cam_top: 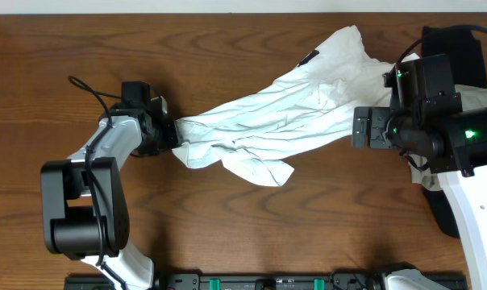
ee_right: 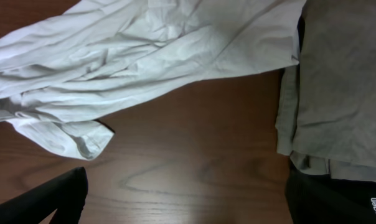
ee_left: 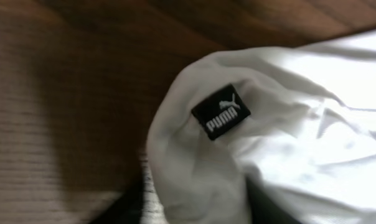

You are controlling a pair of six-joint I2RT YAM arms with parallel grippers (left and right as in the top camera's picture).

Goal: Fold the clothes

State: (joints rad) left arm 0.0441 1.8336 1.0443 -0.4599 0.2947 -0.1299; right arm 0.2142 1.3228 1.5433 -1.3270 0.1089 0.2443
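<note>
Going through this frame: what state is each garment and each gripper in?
white T-shirt: unfolded, crumpled, stretched across the table.
grey-beige garment: lying flat on the black one.
black garment: lying under the grey-beige one.
left gripper: at the T-shirt's left end, cloth between its fingers; grip unclear.
right gripper: open, holding nothing.

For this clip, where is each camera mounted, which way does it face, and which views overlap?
Overhead: above the table, looking straight down; both arms show, the left gripper at one end of the white T-shirt.
Left wrist: on the left arm, close on the shirt's folded edge and black Puma label; dark fingers at the bottom.
Right wrist: on the right arm, looking down at shirt, grey-beige garment and bare table; dark fingers lower left and lower right.
Shared: all three show the white T-shirt.
</note>
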